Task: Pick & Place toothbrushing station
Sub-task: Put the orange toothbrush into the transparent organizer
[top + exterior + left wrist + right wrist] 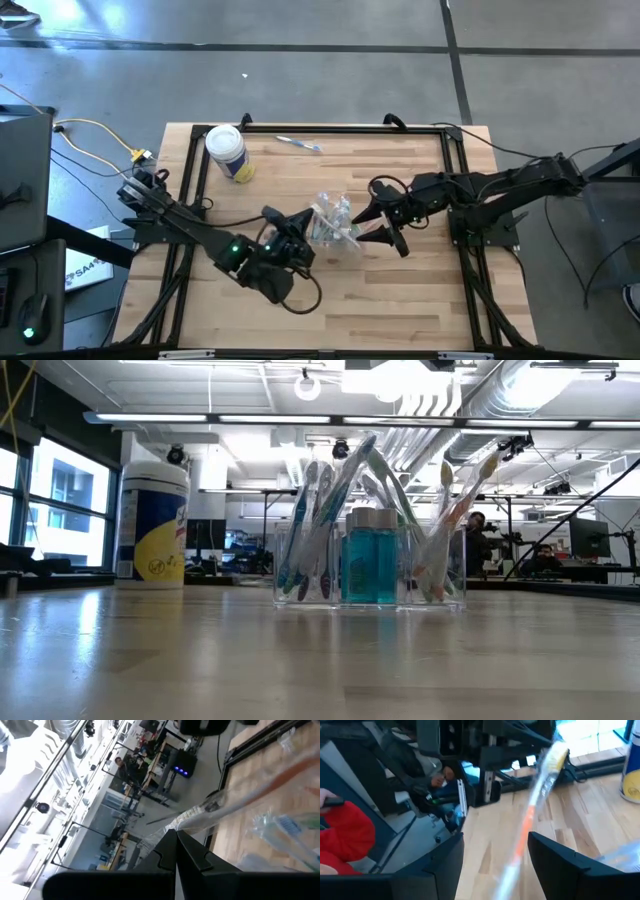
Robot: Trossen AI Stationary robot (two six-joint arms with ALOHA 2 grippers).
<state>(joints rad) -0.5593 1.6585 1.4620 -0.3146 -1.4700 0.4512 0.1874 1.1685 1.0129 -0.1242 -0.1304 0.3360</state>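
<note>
The clear holder stands upright near the middle of the table, seen level in the low view with three parts side by side: brushes with blue, green and white handles lean in one end part, a capped bottle of blue liquid fills the middle part, and more brushes, one with an orange neck, fan out of the other end part. From above the holder shows as a pale clear cluster between the two grippers. The left gripper is held high above the table on the left arm's side; in the left wrist view its dark fingers meet at their tips, pressed together on the stem of a wrapped white brush that runs off toward the table frame, with a blue-bristled brush blurred nearby. The right gripper is also held high above the table on the other side with its fingers spread; in the right wrist view the two dark fingers stand well apart and a brush with an orange neck and yellowish head rises in the gap between them, and whether it touches either finger I cannot tell. Toward the table's far edge one loose brush lies flat on the wood, and the canister with its yellow label stands at the far left corner, well apart from the holder. Yellow cable trails off the table's left side. Beyond the table the room shows desks, monitors and a seated person.
</note>
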